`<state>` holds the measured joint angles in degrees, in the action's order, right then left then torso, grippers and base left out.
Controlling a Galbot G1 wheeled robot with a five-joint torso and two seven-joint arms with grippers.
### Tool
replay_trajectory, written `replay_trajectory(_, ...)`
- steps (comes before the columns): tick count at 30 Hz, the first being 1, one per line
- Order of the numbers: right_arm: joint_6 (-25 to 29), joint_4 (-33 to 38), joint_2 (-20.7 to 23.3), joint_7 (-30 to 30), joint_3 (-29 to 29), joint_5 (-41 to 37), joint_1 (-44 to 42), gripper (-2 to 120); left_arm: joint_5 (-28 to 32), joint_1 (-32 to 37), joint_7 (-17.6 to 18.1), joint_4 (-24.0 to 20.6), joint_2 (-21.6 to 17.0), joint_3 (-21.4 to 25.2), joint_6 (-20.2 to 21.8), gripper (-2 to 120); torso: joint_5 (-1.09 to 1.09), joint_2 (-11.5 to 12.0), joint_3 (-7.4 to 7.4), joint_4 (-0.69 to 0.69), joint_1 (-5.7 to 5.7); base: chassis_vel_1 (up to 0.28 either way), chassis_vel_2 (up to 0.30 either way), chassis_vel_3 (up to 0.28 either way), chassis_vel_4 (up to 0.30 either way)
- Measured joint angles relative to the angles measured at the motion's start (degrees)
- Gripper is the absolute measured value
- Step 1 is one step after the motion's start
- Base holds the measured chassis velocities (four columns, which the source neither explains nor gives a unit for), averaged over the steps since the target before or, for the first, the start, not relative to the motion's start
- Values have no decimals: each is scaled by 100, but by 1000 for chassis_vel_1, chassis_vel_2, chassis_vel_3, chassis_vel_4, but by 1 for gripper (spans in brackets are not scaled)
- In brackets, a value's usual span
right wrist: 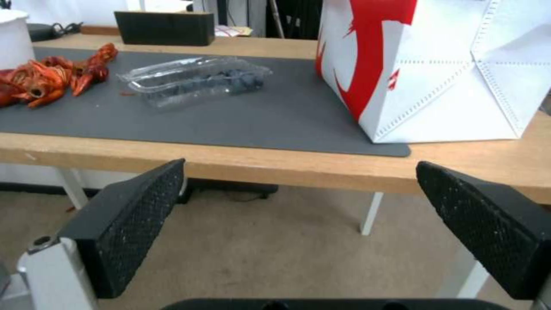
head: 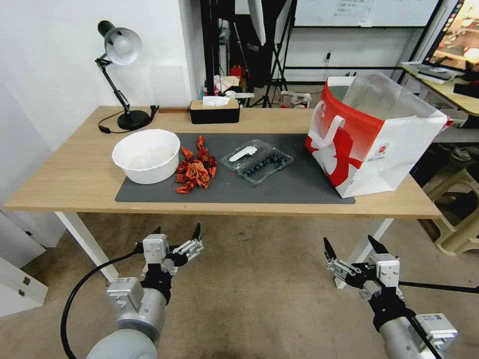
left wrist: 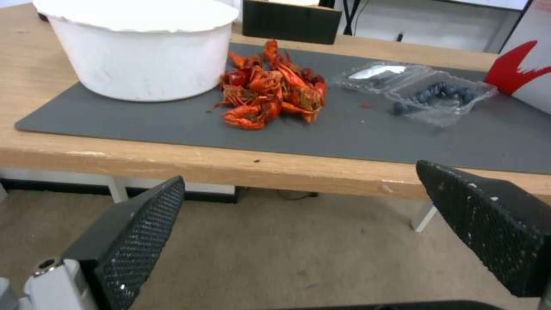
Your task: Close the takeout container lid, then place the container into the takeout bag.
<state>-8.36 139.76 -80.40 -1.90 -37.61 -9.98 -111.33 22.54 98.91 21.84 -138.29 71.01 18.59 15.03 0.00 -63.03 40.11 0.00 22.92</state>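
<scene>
Red-and-white takeout bag (head: 371, 144) upright at the grey mat's (head: 279, 187) right end. Takeout container (head: 257, 162) mid-mat, lid (head: 243, 153) flipped open. Below the mat, off the table: left gripper (head: 178, 233) and right gripper (head: 352, 245), both spread wide, empty.

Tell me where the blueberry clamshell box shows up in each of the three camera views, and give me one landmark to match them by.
Head view: the takeout container lies open mid-table on the grey mat, between the crayfish pile and the takeout bag.
Left wrist view: container at upper right, right of the crayfish.
Right wrist view: container at upper left of centre, beside the bag.
Shared landmark: the grey mat.
</scene>
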Motion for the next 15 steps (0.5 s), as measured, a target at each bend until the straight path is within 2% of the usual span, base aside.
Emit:
replay_trajectory(6, 41, -90, 139, -71, 58, -307, 165, 100, -40, 29, -10, 17, 32, 39, -77, 100, 0, 0, 0, -1, 0, 0, 0, 0, 0)
replay_trajectory(14, 251, -482, 1194, -5, 262, -1635, 972, 100, -82, 140, -7, 26, 62, 92, -166, 100, 0, 0, 0, 0, 0, 0, 0, 0, 0)
replay_trajectory(15, 251, -482, 1194, -5, 262, -1635, 972, 100, -82, 140, -7, 26, 62, 92, -166, 100, 0, 0, 0, 0, 0, 0, 0, 0, 0)
